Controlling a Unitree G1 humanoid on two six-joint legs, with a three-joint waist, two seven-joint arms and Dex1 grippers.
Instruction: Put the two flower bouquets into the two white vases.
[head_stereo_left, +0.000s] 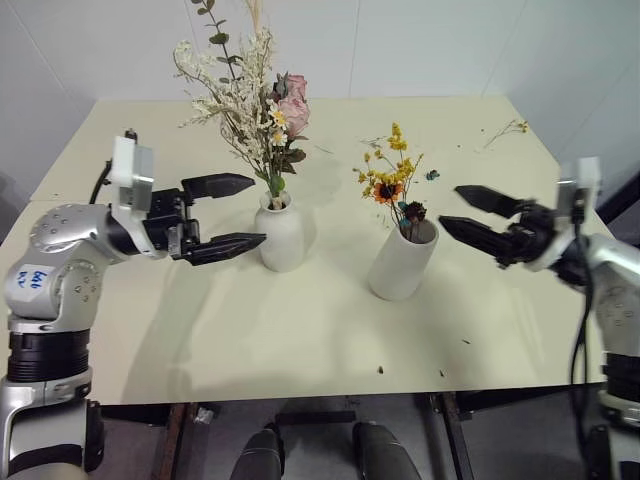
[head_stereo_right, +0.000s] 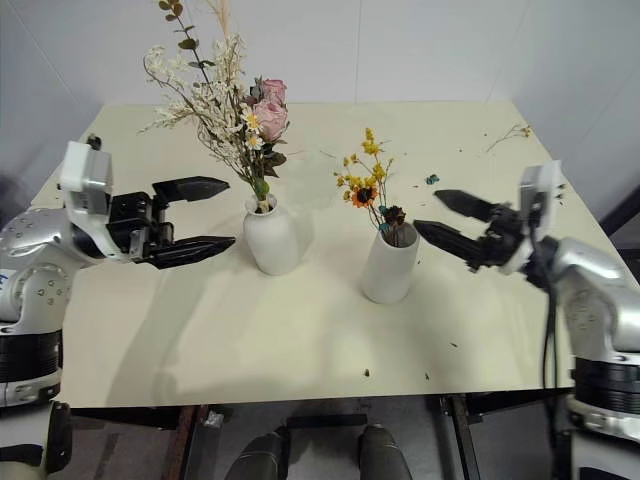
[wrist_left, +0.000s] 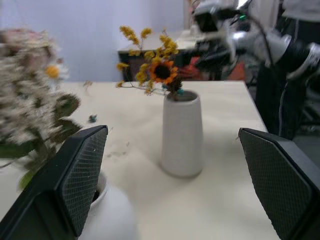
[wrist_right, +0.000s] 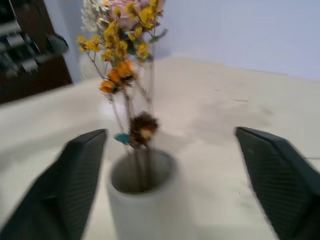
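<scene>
Cream-coloured table (head_stereo_left: 300, 340) against pale walls, with a few dried bits strewn toward the upper right of the frame.

Item 1: rounded bottle vase (head_stereo_left: 281, 234), white, narrow neck, standing upright left of centre. It holds the large bouquet (head_stereo_left: 250, 100) of pink roses, cream sprigs and green leaves, which rises toward the top of the frame.

Item 2: cylinder vase (head_stereo_left: 403, 259), white, wide mouth, upright, right of centre and well apart from the bottle vase. It holds the small bouquet (head_stereo_left: 392, 175) of yellow-orange flowers on thin stems, leaning slightly to the left.

Item 3: left gripper (head_stereo_left: 226, 214), at the left of the frame, level, pointing toward the bottle vase. Jaws spread wide and empty; the lower fingertip is just beside the vase body, with no contact visible.

Item 4: right gripper (head_stereo_left: 462, 211), at the right of the frame, level, pointing toward the cylinder vase. Jaws spread wide and empty; the tips lie just to the right of the vase mouth, clear of the flowers. In the right wrist view, the cylinder vase and its stems stand between the two fingers, further out.
</scene>
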